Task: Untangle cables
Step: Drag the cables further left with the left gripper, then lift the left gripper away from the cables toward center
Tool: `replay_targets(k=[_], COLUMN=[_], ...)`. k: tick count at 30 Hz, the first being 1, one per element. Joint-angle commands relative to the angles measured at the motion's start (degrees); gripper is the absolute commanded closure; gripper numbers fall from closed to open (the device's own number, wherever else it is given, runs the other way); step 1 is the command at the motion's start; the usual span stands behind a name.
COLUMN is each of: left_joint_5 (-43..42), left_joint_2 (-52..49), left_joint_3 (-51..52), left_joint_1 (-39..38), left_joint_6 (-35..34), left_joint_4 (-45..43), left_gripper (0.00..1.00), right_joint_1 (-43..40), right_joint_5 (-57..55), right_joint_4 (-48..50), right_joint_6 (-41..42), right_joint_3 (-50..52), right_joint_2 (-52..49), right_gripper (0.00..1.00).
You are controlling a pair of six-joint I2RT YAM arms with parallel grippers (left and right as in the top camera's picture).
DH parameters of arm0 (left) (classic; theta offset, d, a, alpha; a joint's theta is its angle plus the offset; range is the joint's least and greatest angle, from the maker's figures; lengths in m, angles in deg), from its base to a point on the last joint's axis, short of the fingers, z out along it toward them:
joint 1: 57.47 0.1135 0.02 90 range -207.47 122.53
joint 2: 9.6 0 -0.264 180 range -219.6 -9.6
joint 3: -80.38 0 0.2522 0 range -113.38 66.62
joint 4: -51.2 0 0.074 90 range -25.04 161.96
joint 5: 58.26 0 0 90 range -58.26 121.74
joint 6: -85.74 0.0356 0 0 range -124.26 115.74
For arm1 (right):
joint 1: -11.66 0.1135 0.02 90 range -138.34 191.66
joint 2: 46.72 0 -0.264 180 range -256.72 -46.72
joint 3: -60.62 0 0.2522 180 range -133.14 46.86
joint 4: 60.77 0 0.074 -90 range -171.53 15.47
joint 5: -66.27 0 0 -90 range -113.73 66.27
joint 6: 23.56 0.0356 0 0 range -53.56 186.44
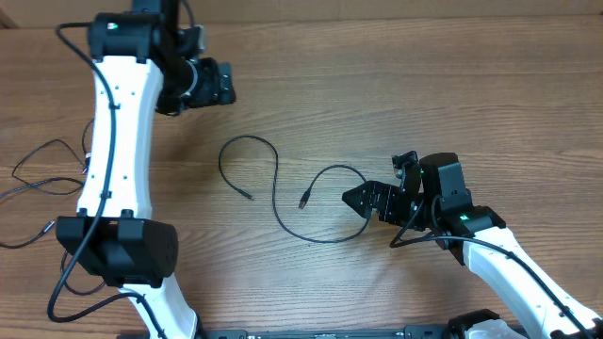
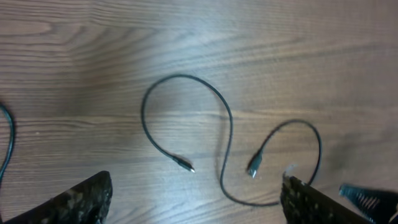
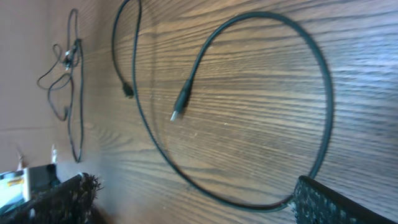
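One thin black cable lies in an S on the wooden table, with a plug end on the left and a silver-tipped plug inside the right loop. My left gripper hangs open above and left of it; in the left wrist view the cable lies ahead of the empty gripper. My right gripper is open at the right loop. In the right wrist view the cable runs past the tip of the right finger, with nothing held between the jaws.
More thin black cables lie in loose loops at the table's left edge, beside the left arm's white link; they also show in the right wrist view. A piece of cord crosses the left wrist view's left edge.
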Motion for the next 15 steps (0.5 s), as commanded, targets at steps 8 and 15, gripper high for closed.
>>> replay_targets(k=[8,15], left_joint_5=[3.2,7.6], left_joint_2=[-0.2,-0.2], left_joint_3=[0.3,0.3], left_joint_1=[-5.1,-6.5], left_joint_6=[-0.5,-3.4], left_joint_4=[5.4,9.9], left_gripper=[0.32,0.41], right_joint_1=[-0.1,-2.4], right_joint_5=[-22.4,-24.5], right_joint_4=[-6.6,-8.7], right_joint_6=[4.9,4.7], right_joint_3=[-0.4,-1.2], right_joint_2=[0.3,0.3], right_gripper=[0.00,0.00])
